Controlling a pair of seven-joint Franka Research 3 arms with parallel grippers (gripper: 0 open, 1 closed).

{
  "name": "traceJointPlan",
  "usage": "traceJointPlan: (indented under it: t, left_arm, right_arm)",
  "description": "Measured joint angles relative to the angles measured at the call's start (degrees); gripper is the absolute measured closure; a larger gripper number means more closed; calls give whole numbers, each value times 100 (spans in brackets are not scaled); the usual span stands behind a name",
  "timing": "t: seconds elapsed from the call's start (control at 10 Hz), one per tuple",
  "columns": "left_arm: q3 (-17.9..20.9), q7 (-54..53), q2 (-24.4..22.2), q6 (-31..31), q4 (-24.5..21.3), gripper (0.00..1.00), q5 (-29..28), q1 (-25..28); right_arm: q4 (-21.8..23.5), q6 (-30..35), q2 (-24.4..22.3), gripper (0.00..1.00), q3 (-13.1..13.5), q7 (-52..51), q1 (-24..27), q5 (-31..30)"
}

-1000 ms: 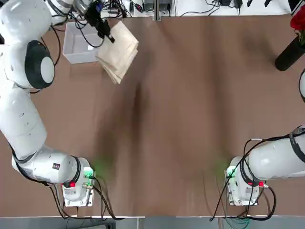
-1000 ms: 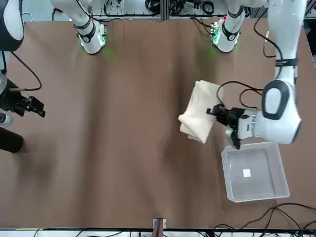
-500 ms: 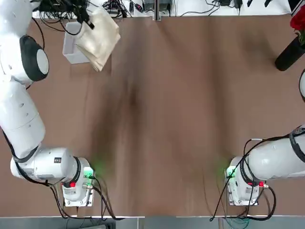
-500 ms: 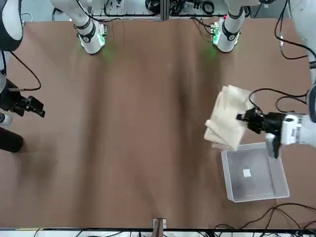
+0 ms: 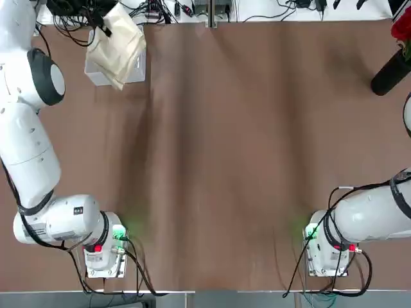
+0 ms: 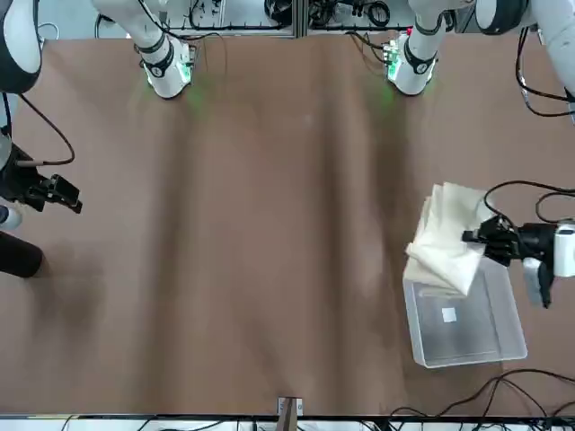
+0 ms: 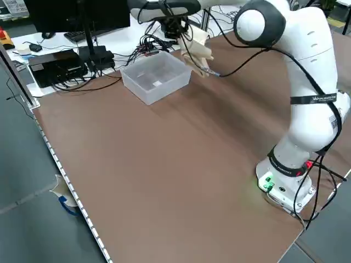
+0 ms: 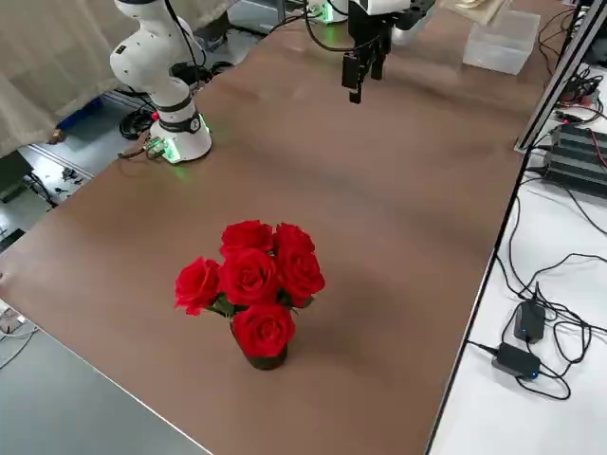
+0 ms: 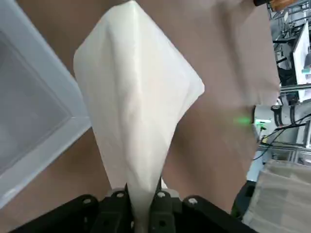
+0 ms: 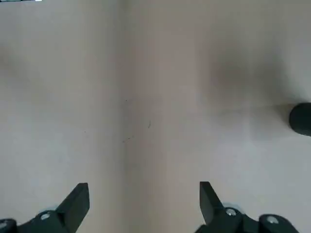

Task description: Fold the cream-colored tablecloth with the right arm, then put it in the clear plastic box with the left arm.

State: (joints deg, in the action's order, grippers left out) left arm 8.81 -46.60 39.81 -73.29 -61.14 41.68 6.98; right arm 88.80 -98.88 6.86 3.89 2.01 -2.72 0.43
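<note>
Left fingers (image 9: 141, 206) pinch the cream-colored tablecloth (image 6: 446, 238) over brown table (image 5: 244, 141); right fingers (image 10: 144, 201) spread.

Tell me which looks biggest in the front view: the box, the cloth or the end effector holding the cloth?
1. Box
2. Cloth, though it hangs nearer the camera than the box, so that's unsure
3. Left end effector, clearly smallest

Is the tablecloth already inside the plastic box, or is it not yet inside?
Not yet inside. The left gripper holds the folded tablecloth over the box's rim.
</note>
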Motion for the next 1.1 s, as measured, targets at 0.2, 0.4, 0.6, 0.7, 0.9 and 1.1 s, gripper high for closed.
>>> traceJointPlan:
  t: [0.2, 0.4, 0.6, 0.7, 0.9, 1.1]
  left_arm:
    - [-2, -210, 237, 7, 374, 87, -118, 157]
    - [-18, -356, 496, -7, 602, 87, -171, 154]
    - [-33, -537, 702, -101, 684, 87, -178, 122]
    - [-47, -574, 768, -206, 703, 87, -330, 111]
    - [-103, -645, 835, -439, 710, 87, -798, 108]
    - [-195, -691, 899, -720, 711, 87, -1206, 108]
  right_arm:
    - [0, 0, 0, 0, 0, 0, 0, 2]
    - [1, 0, 0, 0, 0, 0, 0, 3]
    - [3, 0, 0, 0, 1, 0, 0, 6]
    - [3, 0, 0, 0, 0, 0, 0, 6]
    - [4, 0, 0, 0, 0, 0, 0, 6]
    - [5, 0, 0, 0, 1, 0, 0, 8]
